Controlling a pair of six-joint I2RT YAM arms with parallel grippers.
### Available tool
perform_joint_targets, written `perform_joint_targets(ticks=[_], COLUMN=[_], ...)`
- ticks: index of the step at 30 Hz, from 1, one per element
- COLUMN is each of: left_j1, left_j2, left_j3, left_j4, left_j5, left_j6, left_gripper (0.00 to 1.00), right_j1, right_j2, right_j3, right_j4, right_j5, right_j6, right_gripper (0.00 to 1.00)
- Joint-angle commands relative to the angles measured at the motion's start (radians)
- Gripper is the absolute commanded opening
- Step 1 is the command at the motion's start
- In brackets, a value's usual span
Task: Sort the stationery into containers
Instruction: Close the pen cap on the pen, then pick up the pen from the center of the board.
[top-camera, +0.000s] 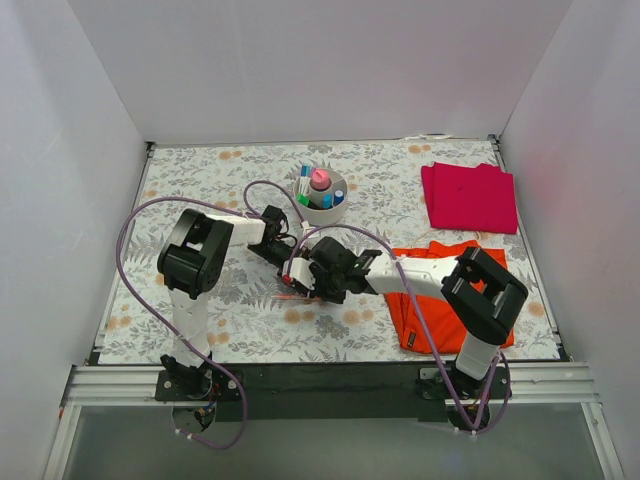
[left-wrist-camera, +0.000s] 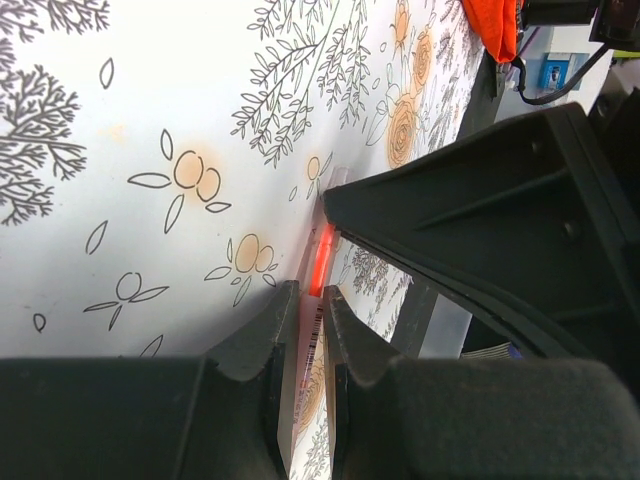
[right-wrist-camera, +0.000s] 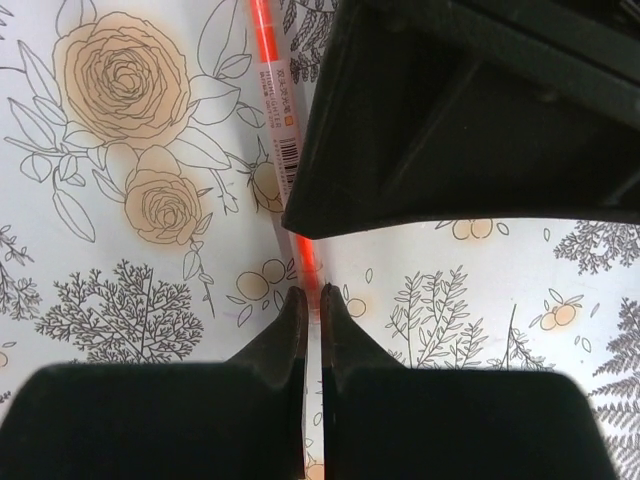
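The orange-pink pen (top-camera: 296, 291) lies low over the floral table mat (top-camera: 200, 180), between both grippers. My left gripper (left-wrist-camera: 311, 303) is shut on its clear barrel near the barcode label. My right gripper (right-wrist-camera: 312, 298) is shut on the other end of the same pen (right-wrist-camera: 271, 62), whose orange core shows just past the fingertips. In the top view the left gripper (top-camera: 290, 262) and right gripper (top-camera: 306, 281) meet head to head. The round off-white bowl (top-camera: 322, 213) stands behind them and holds a pink-capped bottle (top-camera: 320, 181) and several markers.
A magenta cloth (top-camera: 470, 196) lies at the back right. An orange cloth (top-camera: 440, 300) lies under the right arm at the front right. White walls close in the mat on three sides.
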Motion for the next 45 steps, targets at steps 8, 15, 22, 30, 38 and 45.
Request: perform_joint_targets(ticks=[8, 15, 22, 30, 38, 45], left_j1=[-0.067, -0.064, -0.058, -0.055, -0.123, -0.213], left_j2=[0.041, -0.035, -0.134, -0.237, -0.278, -0.286], left_j3=[-0.029, -0.038, -0.044, -0.145, -0.219, -0.271], left_j4=[0.182, 0.143, 0.027, 0.071, 0.151, 0.209], left_j5=[-0.216, -0.271, -0.367, -0.501, -0.604, -0.706], left_j6=[0.014, 0.009, 0.086, 0.123, 0.121, 0.132], left_gripper=[0.0, 0.13, 0.48, 0.52, 0.45, 0.39], right_j1=[0.052, 0.029, -0.007, -0.027, -0.058, -0.078], right_j2=[0.043, -0.028, -0.109, -0.089, -0.069, -0.055], right_j3=[-0.022, -0.102, -0.185, -0.165, -0.136, -0.096], right_j4=[0.317, 0.22, 0.139, 0.091, 0.096, 0.093], right_j5=[0.095, 0.017, -0.095, -0.107, -0.092, -0.097], right_j6=[0.082, 0.024, -0.08, -0.119, -0.12, -0.123], right_gripper=[0.01, 0.01, 0.01, 0.01, 0.01, 0.01])
